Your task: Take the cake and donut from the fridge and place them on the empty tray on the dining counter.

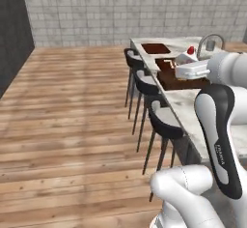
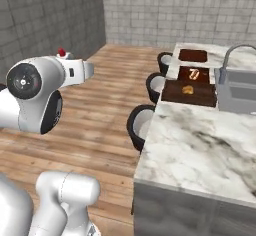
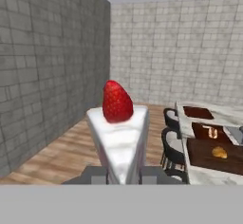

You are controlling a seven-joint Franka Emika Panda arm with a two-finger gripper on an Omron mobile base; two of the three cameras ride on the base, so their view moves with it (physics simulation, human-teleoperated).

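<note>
My gripper (image 3: 124,173) is shut on the cake (image 3: 118,133), a white wedge with a red strawberry on top, held upright in the air. The cake (image 1: 189,53) shows at the end of my hand, over the floor left of the dining counter (image 1: 181,104). From the right base view the cake (image 2: 62,53) peeks out behind my wrist. The empty reddish-brown tray (image 1: 155,48) (image 2: 192,55) (image 3: 198,112) lies at the far end of the marbled dining counter (image 2: 200,140). The donut and the fridge are out of view.
Two darker trays with orange food (image 2: 194,74) (image 2: 189,93) lie nearer than the empty one. A steel sink with a curved faucet (image 2: 237,87) sits beside them. Black stools (image 1: 161,118) line the counter's left side. Wooden floor (image 1: 67,116) stretches left to grey walls.
</note>
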